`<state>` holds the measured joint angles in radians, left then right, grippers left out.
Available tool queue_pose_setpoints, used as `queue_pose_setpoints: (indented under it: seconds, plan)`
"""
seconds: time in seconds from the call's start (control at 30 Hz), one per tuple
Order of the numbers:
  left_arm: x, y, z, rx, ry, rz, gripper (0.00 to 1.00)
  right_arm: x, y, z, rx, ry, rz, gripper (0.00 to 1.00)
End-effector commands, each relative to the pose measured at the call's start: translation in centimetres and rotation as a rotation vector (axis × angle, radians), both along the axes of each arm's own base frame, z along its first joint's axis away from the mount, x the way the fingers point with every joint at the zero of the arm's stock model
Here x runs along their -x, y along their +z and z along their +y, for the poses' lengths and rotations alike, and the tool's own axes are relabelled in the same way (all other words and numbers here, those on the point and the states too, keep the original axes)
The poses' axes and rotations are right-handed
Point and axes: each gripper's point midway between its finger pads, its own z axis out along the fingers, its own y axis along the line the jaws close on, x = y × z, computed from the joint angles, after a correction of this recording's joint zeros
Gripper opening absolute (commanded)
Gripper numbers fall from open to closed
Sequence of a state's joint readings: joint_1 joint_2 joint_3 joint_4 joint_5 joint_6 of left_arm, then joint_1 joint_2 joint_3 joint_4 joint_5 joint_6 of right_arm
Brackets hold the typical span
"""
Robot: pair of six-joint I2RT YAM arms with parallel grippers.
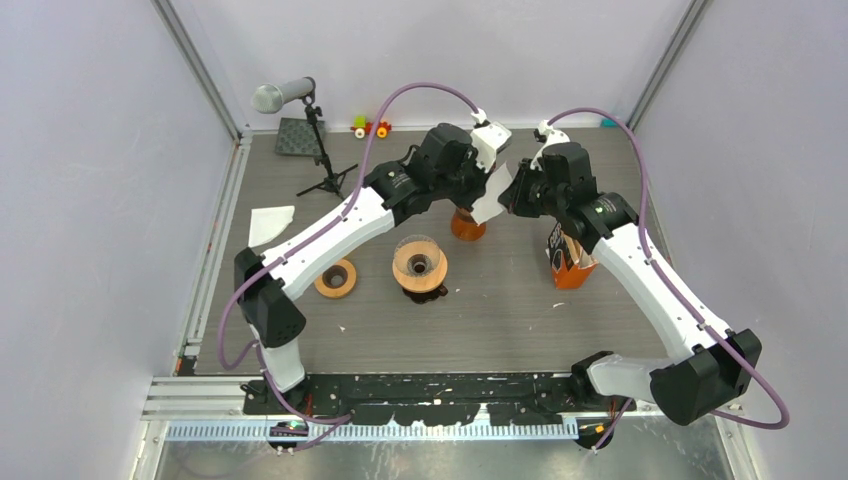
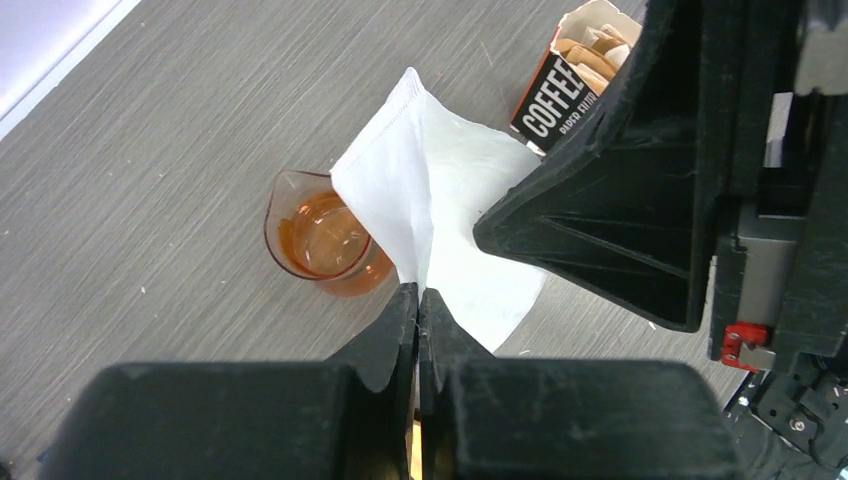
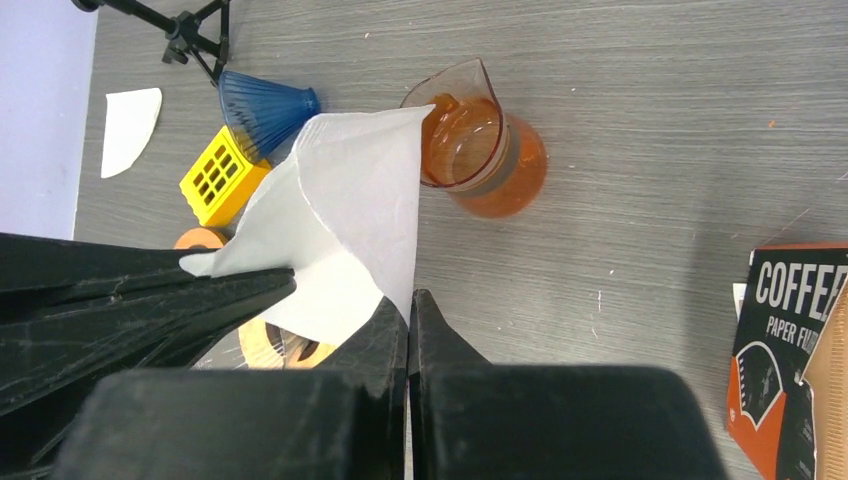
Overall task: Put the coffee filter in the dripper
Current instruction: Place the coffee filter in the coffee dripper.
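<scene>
A white paper coffee filter (image 1: 490, 200) hangs in the air between my two grippers, above the back middle of the table. My left gripper (image 2: 418, 295) is shut on one edge of the filter (image 2: 430, 200). My right gripper (image 3: 408, 300) is shut on another edge of the filter (image 3: 350, 220), and its black finger (image 2: 620, 200) fills the right of the left wrist view. The clear orange dripper (image 1: 420, 262) stands on its base nearer the front, below and to the left of the filter. The filter is partly opened into a fold.
An orange glass carafe (image 1: 467, 225) stands just under the filter. A coffee filter box (image 1: 570, 262) stands to the right. An orange ring (image 1: 336, 278), a spare filter (image 1: 270, 222), a microphone on a tripod (image 1: 283, 95), a blue ribbed cone (image 3: 262, 100) and a yellow block (image 3: 222, 175) lie left.
</scene>
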<state>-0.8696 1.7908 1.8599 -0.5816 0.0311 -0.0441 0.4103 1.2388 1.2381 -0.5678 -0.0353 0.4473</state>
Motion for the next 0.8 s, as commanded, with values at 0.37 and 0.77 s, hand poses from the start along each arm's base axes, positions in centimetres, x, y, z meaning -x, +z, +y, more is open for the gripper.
queue_pose_setpoints:
  seconds: [0.37,0.77]
  plan:
    - [-0.96,1.87,0.6,0.023,0.077,-0.042,0.35,-0.07,3.69,1.06,-0.095,0.015,-0.083,0.0]
    - [-1.46,1.26,0.51,0.016,0.109,-0.025,0.5,0.05,3.49,1.43,-0.116,0.021,-0.068,0.01]
